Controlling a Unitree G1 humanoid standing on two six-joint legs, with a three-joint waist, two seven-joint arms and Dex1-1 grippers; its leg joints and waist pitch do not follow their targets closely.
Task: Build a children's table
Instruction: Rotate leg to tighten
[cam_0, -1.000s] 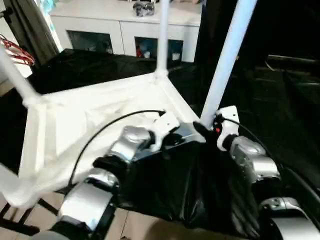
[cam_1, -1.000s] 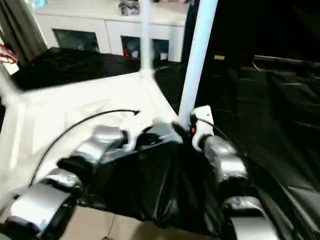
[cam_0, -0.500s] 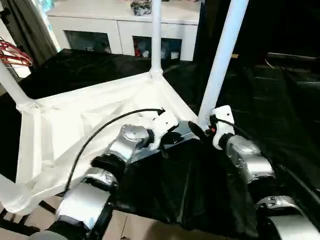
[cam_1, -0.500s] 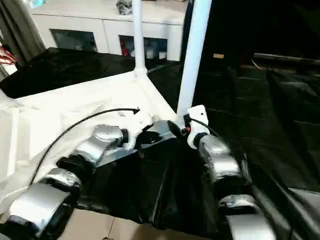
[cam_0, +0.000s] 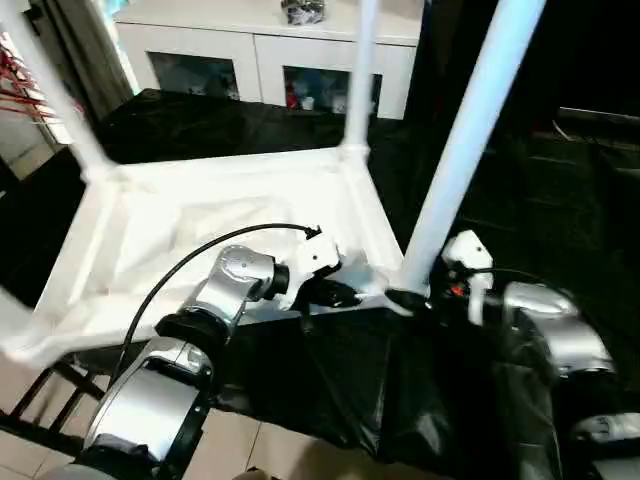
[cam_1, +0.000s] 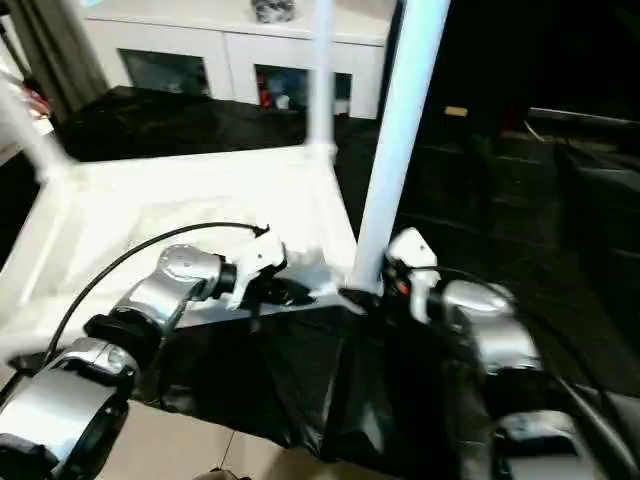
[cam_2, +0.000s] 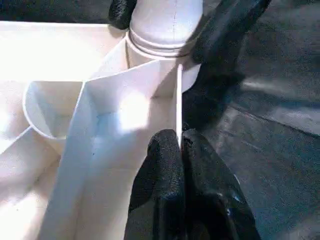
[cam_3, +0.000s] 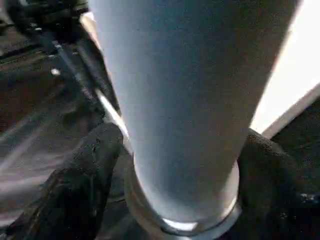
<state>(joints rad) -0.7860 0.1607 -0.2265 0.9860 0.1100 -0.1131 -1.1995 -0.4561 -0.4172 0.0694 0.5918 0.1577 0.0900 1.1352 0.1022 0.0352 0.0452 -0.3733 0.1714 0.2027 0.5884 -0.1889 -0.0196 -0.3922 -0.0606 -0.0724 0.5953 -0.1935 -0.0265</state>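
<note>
- The tabletop (cam_0: 210, 215) lies upside down on a surface under black sheeting (cam_0: 400, 400); its ribbed underside faces up; a far-left leg (cam_0: 55, 100) and a far-right leg (cam_0: 358, 80) stand upright in their corner sockets.
- The left gripper (cam_2: 177, 142) has its two black fingers pressed together on the thin near edge wall of the tabletop, just beside the near-right corner.
- The near-right leg (cam_0: 460, 140) stands upright in its corner socket (cam_2: 160, 42).
- The right gripper (cam_3: 180, 165) has its fingers (cam_3: 87, 165) set apart on both sides of the base of this leg, very close to it; whether they press it I cannot tell.
- A white cabinet (cam_0: 250, 50) stands behind.
</note>
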